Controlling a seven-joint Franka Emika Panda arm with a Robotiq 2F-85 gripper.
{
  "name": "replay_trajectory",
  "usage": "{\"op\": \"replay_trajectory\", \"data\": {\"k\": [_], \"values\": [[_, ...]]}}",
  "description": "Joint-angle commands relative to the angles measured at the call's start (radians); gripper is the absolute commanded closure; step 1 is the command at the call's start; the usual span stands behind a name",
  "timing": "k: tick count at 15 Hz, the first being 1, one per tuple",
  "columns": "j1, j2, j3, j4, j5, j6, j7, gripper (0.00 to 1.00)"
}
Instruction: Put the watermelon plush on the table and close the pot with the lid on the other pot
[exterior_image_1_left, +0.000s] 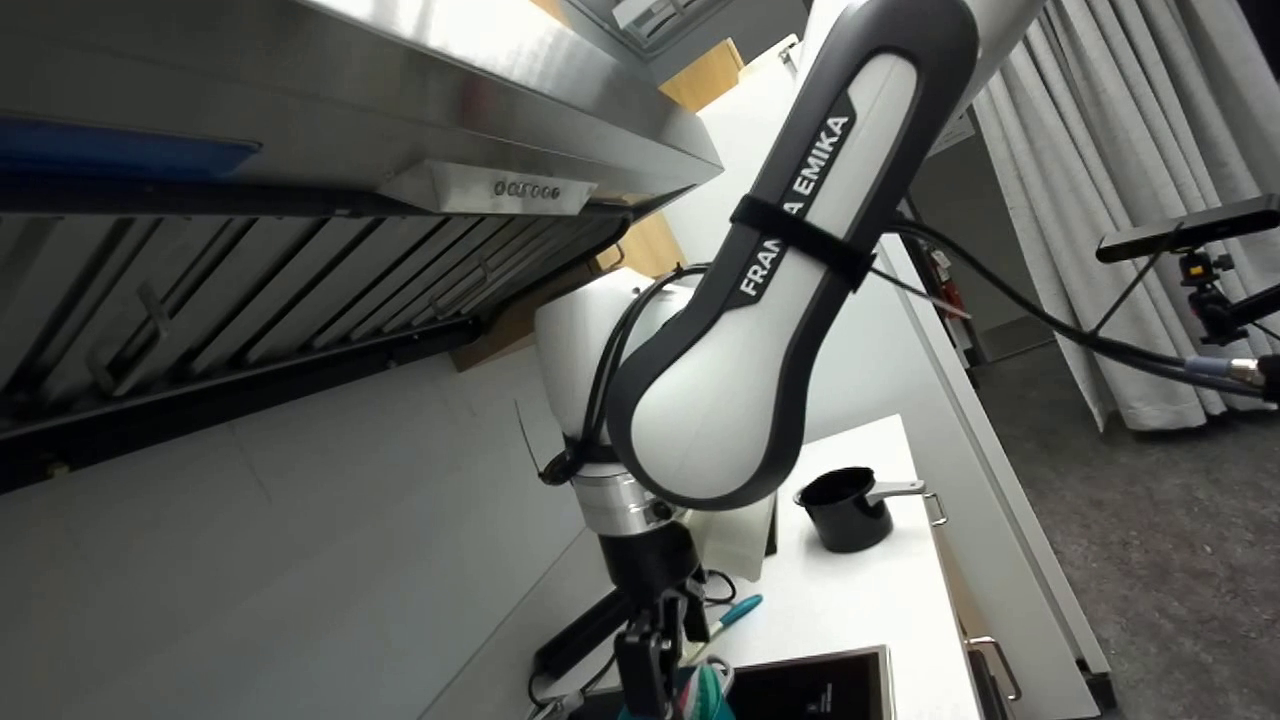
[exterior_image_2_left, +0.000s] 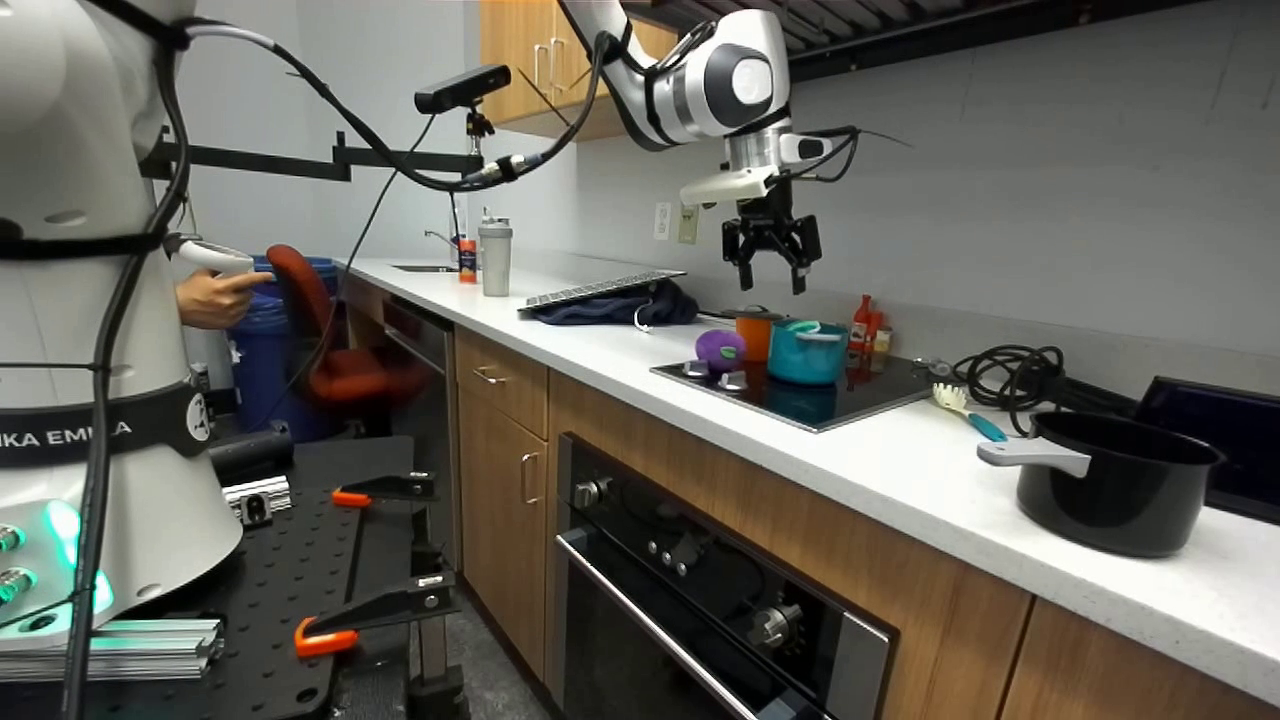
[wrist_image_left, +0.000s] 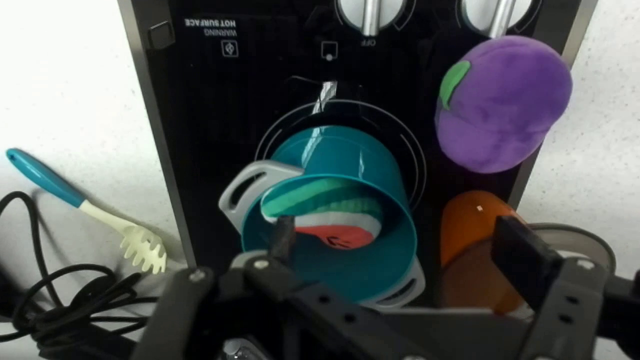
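The pincer (exterior_image_2_left: 772, 279) hangs spread, seemingly above the teal pot (wrist_image_left: 340, 150) with the watermelon plush (wrist_image_left: 327, 216) inside.

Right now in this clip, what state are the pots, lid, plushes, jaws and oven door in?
Jaws: open, empty, above the cooktop
Watermelon plush: inside the teal pot
Teal pot: uncovered, on the cooktop
Lid: on the orange pot
Orange pot: covered
Black pot: uncovered, on the white counter
Purple plush: resting on the cooktop
Oven door: shut
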Motion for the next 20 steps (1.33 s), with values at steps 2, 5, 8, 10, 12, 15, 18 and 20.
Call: {"op": "replay_trajectory", "data": {"k": [2,5,8,10,12,15,18,20], "values": [[0.065,0.095,-0.054,0.151,-0.034,-0.076,0.109,0.00],[0.049,0.071,-0.040,0.099,-0.006,-0.044,0.072,0.00],[0.048,0.071,-0.040,0.096,-0.006,-0.044,0.071,0.00],[0.048,0.071,-0.040,0.096,-0.006,-0.044,0.071,0.00],[0.053,0.072,-0.046,0.094,-0.006,-0.037,0.095,0.00],[0.057,0.073,-0.050,0.094,-0.004,-0.034,0.123,0.00],[0.062,0.073,-0.056,0.094,-0.005,-0.031,0.164,0.00],[0.066,0.073,-0.060,0.094,-0.008,-0.029,0.189,0.00]]}}
